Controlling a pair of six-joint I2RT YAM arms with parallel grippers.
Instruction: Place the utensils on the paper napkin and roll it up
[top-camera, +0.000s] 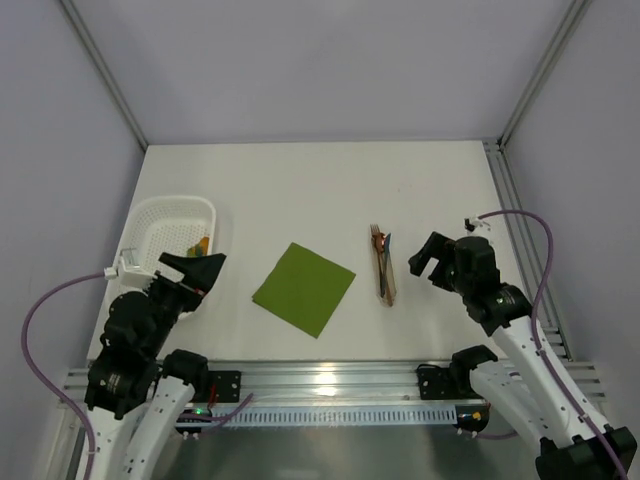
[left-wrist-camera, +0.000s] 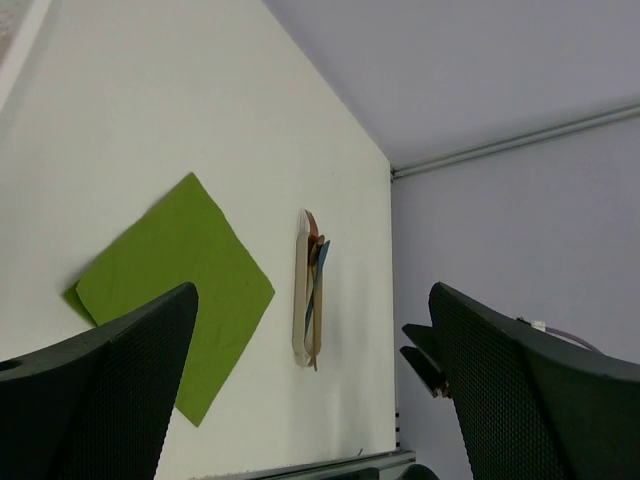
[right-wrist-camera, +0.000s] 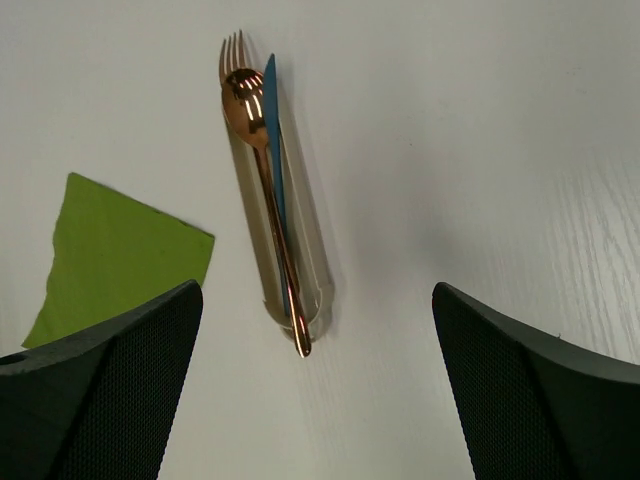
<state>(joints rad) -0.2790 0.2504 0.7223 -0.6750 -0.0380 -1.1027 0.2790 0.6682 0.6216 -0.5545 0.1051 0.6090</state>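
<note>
The green napkin (top-camera: 304, 288) lies flat as a diamond near the table's front middle; it also shows in the left wrist view (left-wrist-camera: 172, 290) and the right wrist view (right-wrist-camera: 115, 255). The copper fork and spoon (top-camera: 382, 260) lie stacked in a pale beige oblong holder (top-camera: 391, 287), right of the napkin; they show clearly in the right wrist view (right-wrist-camera: 268, 170). My right gripper (top-camera: 428, 260) is open and empty, just right of the utensils. My left gripper (top-camera: 200, 268) is open and empty, left of the napkin by the basket.
A white mesh basket (top-camera: 150, 225) with a small orange-green item inside stands at the left edge. A dark blue strip (right-wrist-camera: 274, 150) lies beside the spoon in the holder. Metal frame rails border the table's right side and front.
</note>
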